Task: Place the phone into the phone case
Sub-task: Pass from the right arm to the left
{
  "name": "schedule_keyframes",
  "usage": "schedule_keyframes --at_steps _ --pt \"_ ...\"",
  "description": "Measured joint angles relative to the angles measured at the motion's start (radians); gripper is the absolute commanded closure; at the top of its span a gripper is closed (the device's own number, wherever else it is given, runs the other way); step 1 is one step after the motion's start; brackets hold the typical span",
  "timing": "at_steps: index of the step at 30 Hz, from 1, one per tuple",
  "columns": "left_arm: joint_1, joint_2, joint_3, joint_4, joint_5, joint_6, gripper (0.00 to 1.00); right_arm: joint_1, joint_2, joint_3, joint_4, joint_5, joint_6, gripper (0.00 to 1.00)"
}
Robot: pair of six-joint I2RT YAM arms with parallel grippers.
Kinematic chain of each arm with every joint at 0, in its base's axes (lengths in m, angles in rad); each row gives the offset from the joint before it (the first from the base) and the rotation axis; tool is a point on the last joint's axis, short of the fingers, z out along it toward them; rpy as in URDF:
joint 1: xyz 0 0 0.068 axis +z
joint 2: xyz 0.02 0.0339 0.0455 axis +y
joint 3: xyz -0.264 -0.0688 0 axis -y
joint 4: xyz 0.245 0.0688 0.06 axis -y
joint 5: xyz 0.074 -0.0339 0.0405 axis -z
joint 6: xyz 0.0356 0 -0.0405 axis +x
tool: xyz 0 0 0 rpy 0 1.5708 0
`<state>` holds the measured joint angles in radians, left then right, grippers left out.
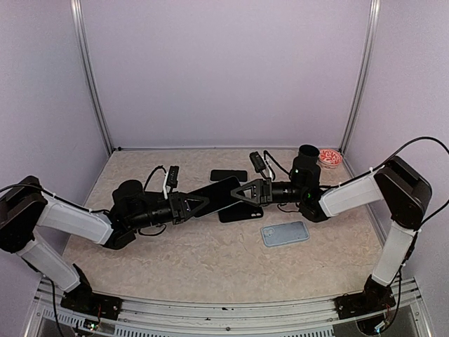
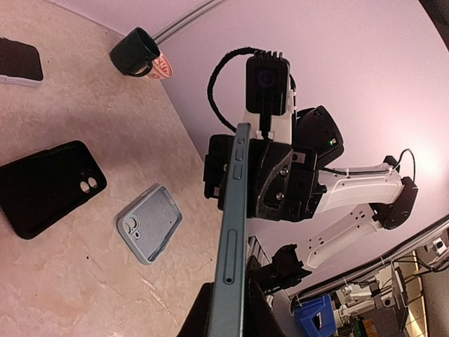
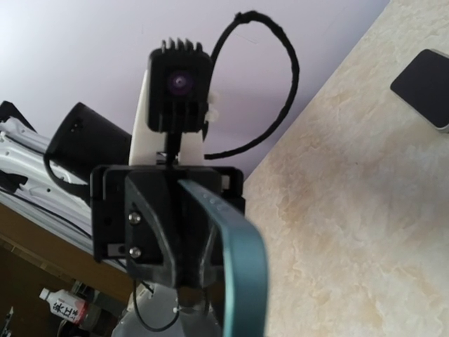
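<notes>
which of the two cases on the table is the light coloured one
The grey-blue case, lying nearer the arm bases in the top view. The other case, beneath the held phone, is black.

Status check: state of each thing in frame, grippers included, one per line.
left gripper: shut on phone
right gripper: shut on phone
phone: off the table, held at both ends
black case: empty, flat on table, below the phone
grey case: empty, flat, open side up
second phone: flat on table, screen dark
mug: upright, at the back
</notes>
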<state>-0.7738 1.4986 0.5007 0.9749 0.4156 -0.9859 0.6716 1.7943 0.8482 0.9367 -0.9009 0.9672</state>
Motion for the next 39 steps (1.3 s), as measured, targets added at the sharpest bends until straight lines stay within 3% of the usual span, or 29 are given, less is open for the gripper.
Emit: schedule_keyframes --at_steps 2,6,11,18,28,39 --pt "0.000 0.000 0.000 0.000 0.003 0.000 0.96 0.000 0.000 0.000 0.000 0.000 0.000 0.95" --pt "0.002 0.000 0.000 0.003 0.006 0.000 1.00 -0.001 0.000 0.000 -0.002 0.001 -0.006 0.75" --pt "0.003 -0.002 -0.002 -0.010 0.008 0.001 1.00 -0.016 0.001 0.000 -0.031 0.025 -0.012 0.59" --pt "0.017 -0.013 -0.010 -0.051 0.011 0.009 1.00 -0.073 -0.001 0.000 -0.087 0.031 -0.036 0.49" --pt "0.040 -0.018 0.047 -0.217 0.032 0.066 1.00 -0.108 -0.037 0.044 -0.425 0.136 -0.216 0.44" --pt "0.085 0.092 0.186 -0.338 0.112 0.088 1.00 -0.152 -0.052 0.069 -0.656 0.260 -0.320 0.39"
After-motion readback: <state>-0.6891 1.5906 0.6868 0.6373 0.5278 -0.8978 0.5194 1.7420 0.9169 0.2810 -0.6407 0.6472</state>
